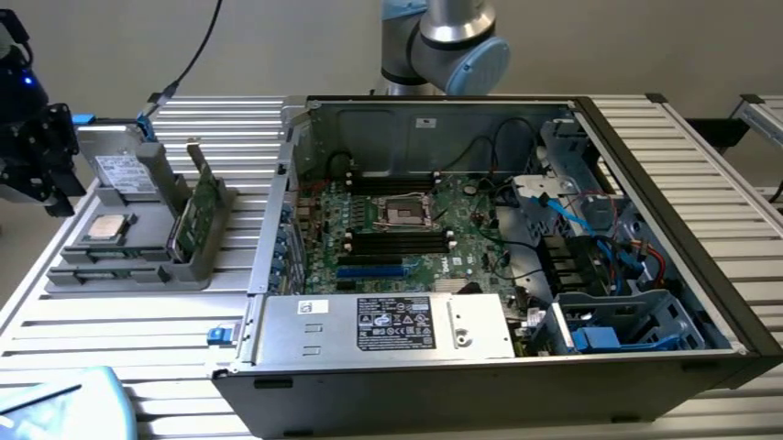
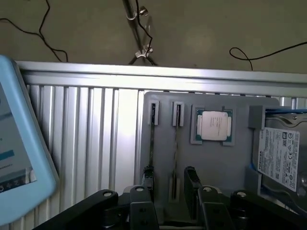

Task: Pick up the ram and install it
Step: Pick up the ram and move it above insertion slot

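The slatted aluminium table (image 1: 147,330) is stretching out beneath the gripper (image 2: 169,173) and carrying everything else. The open black and silver computer tower (image 1: 490,367) is lying on its side well away from the gripper, towards the exterior view's right, with its green motherboard facing up. The flat grey plastic tray (image 2: 163,148) is sitting directly under the gripper. A rounded light-blue object (image 2: 19,143) is resting on the table off to one side of the hand, clear of the tray.

On the tray, the silver rectangular hard drive with a white label (image 2: 280,153) is leaning at the far side from the blue object. The tall green card with a metal bracket (image 1: 196,215) is standing upright near the tower side of the tray. The square silver processor chip (image 2: 213,125) is lying in its green-edged recess just ahead of the fingertips and a little toward the hard drive.

The ram (image 2: 175,143), seen edge-on as a long thin strip, is standing in a narrow slot of the tray and running straight between the two black fingers (image 2: 192,175). A second narrow slot is lying alongside it, under the other finger.

The gripper is hovering low over the tray with its jaws part open, one on each side of the ram, gripping nothing.
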Controlling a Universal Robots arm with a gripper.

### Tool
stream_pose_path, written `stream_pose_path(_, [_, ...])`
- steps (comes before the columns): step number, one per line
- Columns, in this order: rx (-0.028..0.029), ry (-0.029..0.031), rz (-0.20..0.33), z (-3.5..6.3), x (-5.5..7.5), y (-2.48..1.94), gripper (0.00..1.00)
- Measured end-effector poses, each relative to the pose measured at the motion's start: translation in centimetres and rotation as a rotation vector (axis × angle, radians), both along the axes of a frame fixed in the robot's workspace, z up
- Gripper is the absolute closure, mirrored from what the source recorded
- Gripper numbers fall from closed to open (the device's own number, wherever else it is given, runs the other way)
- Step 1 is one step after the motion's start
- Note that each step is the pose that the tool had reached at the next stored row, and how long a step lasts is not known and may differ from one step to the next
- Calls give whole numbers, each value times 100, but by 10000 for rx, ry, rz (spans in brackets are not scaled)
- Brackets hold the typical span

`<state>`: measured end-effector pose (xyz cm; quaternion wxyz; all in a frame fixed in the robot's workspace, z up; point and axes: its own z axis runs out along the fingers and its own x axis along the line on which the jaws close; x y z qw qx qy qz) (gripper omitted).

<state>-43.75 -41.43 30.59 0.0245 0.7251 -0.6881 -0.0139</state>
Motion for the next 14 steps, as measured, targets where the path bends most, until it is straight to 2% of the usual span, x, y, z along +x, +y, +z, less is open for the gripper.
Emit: stream_pose_path(14, [-1, 6, 93, -227, 0, -15, 61])
